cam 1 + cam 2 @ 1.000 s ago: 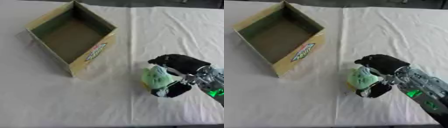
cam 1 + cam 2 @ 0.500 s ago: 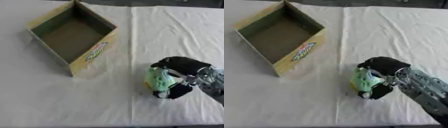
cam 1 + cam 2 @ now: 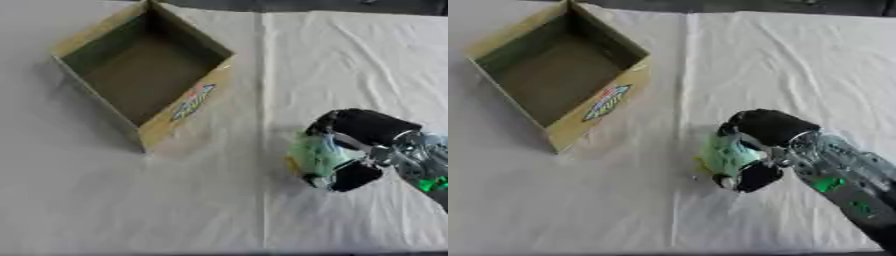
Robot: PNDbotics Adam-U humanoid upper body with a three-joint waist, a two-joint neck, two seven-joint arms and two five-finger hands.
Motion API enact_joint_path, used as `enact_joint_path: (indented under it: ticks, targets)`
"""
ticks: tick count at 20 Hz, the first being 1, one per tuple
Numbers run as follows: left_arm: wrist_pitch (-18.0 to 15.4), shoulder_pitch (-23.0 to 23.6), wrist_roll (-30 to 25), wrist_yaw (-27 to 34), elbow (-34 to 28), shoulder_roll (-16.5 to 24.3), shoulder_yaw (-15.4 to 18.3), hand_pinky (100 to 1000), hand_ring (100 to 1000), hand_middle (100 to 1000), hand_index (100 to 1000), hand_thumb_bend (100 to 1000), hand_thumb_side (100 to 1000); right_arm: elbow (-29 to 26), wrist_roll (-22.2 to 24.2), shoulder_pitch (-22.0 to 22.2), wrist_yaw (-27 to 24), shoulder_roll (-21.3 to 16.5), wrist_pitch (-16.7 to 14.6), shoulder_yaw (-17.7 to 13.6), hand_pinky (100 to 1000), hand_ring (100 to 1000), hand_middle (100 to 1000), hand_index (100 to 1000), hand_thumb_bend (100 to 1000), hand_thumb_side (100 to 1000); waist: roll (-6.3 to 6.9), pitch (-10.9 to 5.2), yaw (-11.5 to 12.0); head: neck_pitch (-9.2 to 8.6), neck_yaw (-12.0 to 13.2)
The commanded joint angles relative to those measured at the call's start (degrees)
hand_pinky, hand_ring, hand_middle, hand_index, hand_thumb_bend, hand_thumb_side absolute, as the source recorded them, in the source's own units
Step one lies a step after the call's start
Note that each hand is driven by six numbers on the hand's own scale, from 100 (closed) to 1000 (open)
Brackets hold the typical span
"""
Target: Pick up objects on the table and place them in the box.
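Nearest the camera, the robot's black right hand [image 3: 756, 145] comes in from the lower right, its fingers and thumb curled round a pale green, soft-looking object [image 3: 728, 154] low over the white cloth-covered table [image 3: 350, 55]. Whether the object has left the cloth cannot be told. The left hand shows in neither view.

Farther off, to the upper left, the open tan cardboard box [image 3: 144, 75] stands well apart from the hand, and its brown floor looks bare. As I judge it, the task is at its start: the object is grasped, but the carry and release are not yet done.

The box's near wall carries a slanted red, blue and white label [image 3: 193, 101]; its lettering cannot be read.
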Motion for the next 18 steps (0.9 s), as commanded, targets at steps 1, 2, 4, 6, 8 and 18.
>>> enact_joint_path:
  ticks: [1,2,4,6,8,18]
  targets:
    - [0.1,-0.7,0.0,0.4,-1.0,0.6,0.1,353,563,726,849,100,758,-0.9,-0.6,-0.9,-1.8,-1.9,0.0,-0.3,873,838,588,784,237,339,0.20,-0.80,-0.1,-0.07,-0.1]
    - [0.1,-0.7,0.0,0.4,-1.0,0.6,0.1,353,563,726,849,100,757,-0.9,-0.9,-1.0,-2.2,-1.9,0.1,-0.4,867,829,575,774,185,300,0.20,-0.79,-0.1,-0.10,-0.1]
    - [0.2,-0.7,0.0,0.4,-1.0,0.6,0.1,353,563,726,849,100,755,-0.9,-1.6,-1.2,-2.8,-2.0,0.3,-0.5,860,820,563,760,107,242,0.21,-0.78,-0.1,-0.16,-0.1]
    - [0.1,-0.7,0.0,0.4,-1.0,0.6,0.1,353,563,726,849,100,755,-0.9,-2.4,-1.5,-3.4,-1.9,0.4,-0.5,854,809,552,747,100,183,0.23,-0.78,-0.1,-0.19,-0.1]
    - [0.1,-0.7,0.0,0.5,-1.0,0.6,0.1,353,563,726,849,100,759,-0.9,-3.2,-1.8,-3.9,-1.9,0.4,-0.7,850,802,547,742,100,188,0.23,-0.78,-0.1,-0.23,-0.1]
    - [0.2,-0.6,0.0,0.5,-1.0,0.6,0.1,354,564,726,849,100,759,-0.9,-7.3,-6.0,-6.1,-2.8,-1.8,-2.3,848,799,543,737,100,203,0.11,-0.91,-0.3,-0.15,0.1]
